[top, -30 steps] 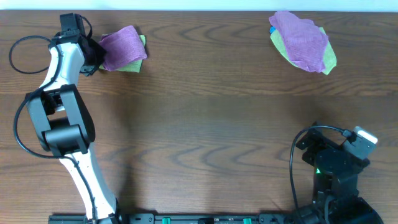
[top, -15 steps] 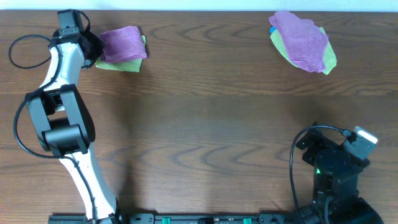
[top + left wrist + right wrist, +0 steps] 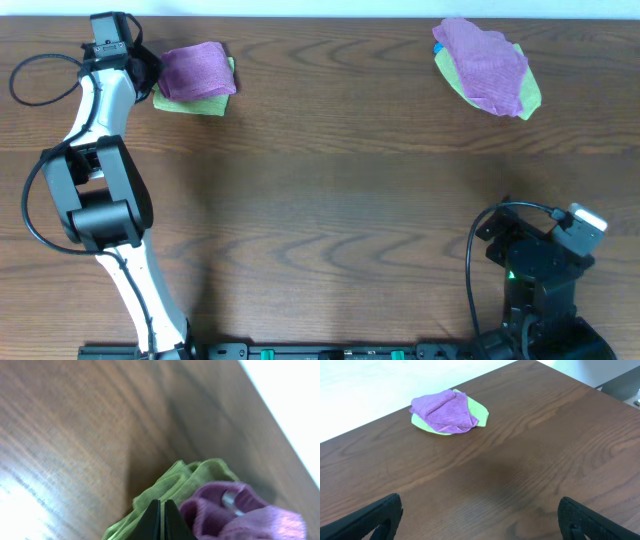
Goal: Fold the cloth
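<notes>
- The left tool (image 3: pixel 161 519) has eased back, and the purple-pink cloth (image 3: pixel 197 70) has settled flatter atop the green cloth (image 3: pixel 185 103), bunched, not folded yet.
- Left tool is pinched shut beside the green cloth; right tool (image 3: pixel 480 502) gapes wide.

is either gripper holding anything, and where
Right gripper is open and empty. Left gripper is shut at the green cloth's edge; whether it pinches fabric cannot be told.

Purple-and-green cloth pile (image 3: pixel 447 412) on wooden table (image 3: pixel 520 485)

cloth (image 3: pixel 197 68): soft matt microfibre | table (image 3: pixel 330 200): smooth wood grain, slight sheen
</notes>
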Motion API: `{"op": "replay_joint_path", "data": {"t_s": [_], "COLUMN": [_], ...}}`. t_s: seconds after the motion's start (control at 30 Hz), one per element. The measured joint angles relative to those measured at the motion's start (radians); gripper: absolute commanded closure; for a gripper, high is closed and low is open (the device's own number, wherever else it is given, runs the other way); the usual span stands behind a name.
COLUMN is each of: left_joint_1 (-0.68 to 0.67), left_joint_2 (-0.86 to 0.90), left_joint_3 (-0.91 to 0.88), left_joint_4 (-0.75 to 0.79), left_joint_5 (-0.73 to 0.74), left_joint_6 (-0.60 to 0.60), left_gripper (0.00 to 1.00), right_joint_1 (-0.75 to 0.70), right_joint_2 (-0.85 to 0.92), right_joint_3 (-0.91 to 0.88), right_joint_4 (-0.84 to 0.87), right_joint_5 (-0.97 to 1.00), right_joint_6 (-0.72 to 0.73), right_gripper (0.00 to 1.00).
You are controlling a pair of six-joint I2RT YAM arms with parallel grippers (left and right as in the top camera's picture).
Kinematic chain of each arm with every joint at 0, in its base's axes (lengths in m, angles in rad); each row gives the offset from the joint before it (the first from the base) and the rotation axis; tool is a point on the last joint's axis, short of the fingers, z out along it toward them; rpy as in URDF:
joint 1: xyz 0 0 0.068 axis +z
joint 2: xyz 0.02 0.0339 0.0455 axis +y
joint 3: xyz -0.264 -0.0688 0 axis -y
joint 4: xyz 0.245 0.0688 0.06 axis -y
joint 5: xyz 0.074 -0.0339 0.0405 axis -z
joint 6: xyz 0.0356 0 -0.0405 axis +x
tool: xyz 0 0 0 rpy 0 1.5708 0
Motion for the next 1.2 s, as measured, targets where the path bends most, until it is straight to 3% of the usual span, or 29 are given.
{"op": "replay_joint_path", "data": {"t_s": [0.5,0.67,0.9,1.2], "left_joint_1": [-0.002,-0.018,-0.099,-0.137], "left_joint_2": [-0.047,-0.134,-0.246,-0.351], "left_joint_3": [0.0,0.0,0.001,0.0], "left_joint_4": [0.003,-0.108,-0.343,-0.488], "left_joint_5": [0.014,-0.021,-0.177,-0.307], "left_joint_6": [-0.024,-0.017,-0.002,-0.001], "left_gripper": [0.94,0.94,0.94,0.94], "right_joint_1": [0.0,0.0,0.0,0.0], "right_joint_2": [0.0,0.0,0.0,0.0], "right_joint_3": [0.0,0.0,0.0,0.0], "right_joint_4": [0.0,0.0,0.0,0.0], "right_joint_5": [0.0,0.0,0.0,0.0], "right_joint_6": [0.0,0.0,0.0,0.0], "right_gripper": [0.01,0.01,0.01,0.01]}}
